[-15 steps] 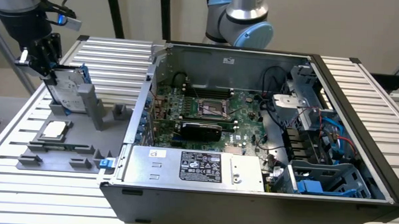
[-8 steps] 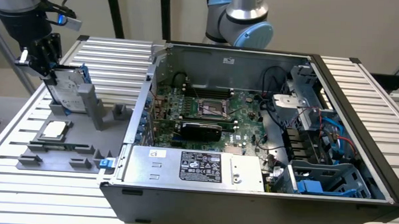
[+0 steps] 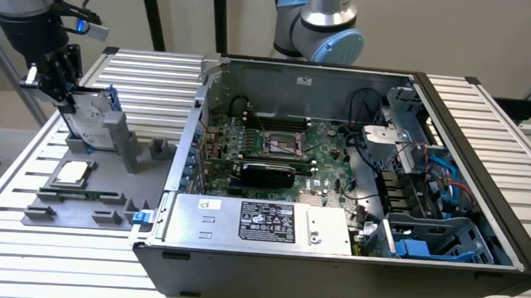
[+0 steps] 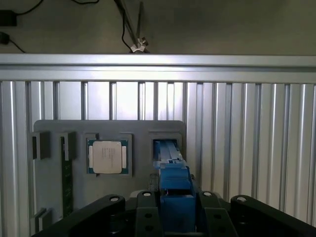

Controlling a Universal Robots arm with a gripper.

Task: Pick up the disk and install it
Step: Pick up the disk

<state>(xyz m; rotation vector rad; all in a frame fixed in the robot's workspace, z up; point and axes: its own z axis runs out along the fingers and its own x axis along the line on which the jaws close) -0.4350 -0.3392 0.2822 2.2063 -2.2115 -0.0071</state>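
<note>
Claw clenched on the top edge of the disk, which stands upright just beneath it in the grey holder. Rigid, fairly weighty, shock-sensitive, I'd say; the blue carrier frame looks the safest place to grip.
</note>
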